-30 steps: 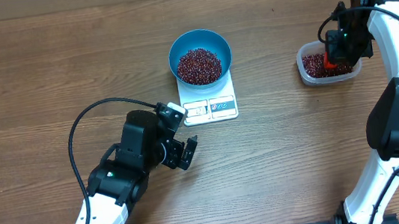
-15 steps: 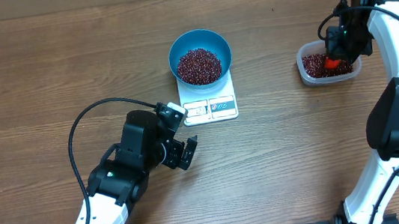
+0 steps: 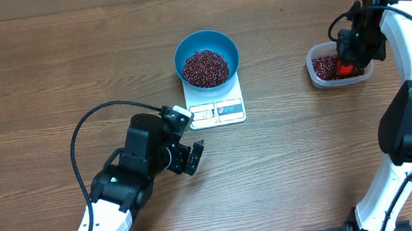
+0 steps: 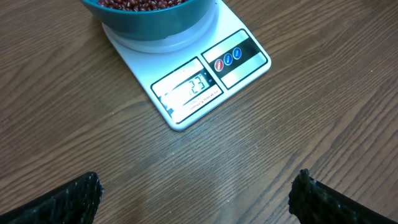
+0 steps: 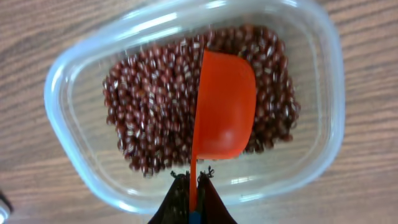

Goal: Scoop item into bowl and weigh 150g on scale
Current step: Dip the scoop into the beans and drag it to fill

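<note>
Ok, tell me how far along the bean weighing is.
Done: the blue bowl sits on the scale with beans in it. In hand: the right end effector is shut on the handle of the orange scoop, seemingly empty, over the clear tub. The left end effector is open, holding nothing. Left: the display is unreadable, so the target weight is unconfirmed.

Brown wood-grain table [image 3: 46,79] under even light, paler strip along far edge.
</note>
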Tool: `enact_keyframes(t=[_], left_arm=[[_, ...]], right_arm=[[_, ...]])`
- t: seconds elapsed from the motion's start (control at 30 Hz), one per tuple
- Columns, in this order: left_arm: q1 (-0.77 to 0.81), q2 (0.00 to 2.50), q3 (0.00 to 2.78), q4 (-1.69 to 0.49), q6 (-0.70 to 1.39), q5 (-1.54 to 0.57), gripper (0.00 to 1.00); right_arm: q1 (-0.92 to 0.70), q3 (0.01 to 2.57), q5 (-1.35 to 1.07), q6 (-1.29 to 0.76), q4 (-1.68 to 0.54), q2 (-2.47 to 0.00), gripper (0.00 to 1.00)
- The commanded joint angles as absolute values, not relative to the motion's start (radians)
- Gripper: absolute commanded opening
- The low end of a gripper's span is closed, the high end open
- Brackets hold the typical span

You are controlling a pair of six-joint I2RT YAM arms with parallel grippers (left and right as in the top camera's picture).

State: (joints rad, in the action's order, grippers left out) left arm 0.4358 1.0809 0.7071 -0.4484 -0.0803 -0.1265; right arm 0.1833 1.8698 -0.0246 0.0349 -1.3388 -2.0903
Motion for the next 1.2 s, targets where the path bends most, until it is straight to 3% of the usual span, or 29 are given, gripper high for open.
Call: enact_keyframes(t=[0.0, 0.37, 0.53, 1.17], left_arm=[[0.432, 1.085, 0.704, -0.448, -0.071, -0.12, 1.0], [0.432, 1.085, 0.704, -0.448, -0.071, -0.12, 1.0], [0.432, 1.085, 0.704, -0.448, -0.071, -0.12, 1.0], [0.432, 1.085, 0.704, -0.448, -0.071, -0.12, 1.0]], right_arm=[[0.186, 1.933, -0.001, 0.06, -1.345, -2.062, 0.04], [0.184, 1.925, 0.25, 0.167, -1.36, -2.062, 0.04], [0.184, 1.897, 0.257, 0.193, -1.351, -2.082, 0.04], [0.139, 1.832, -0.023, 0.334, -1.341, -2.088, 0.04]])
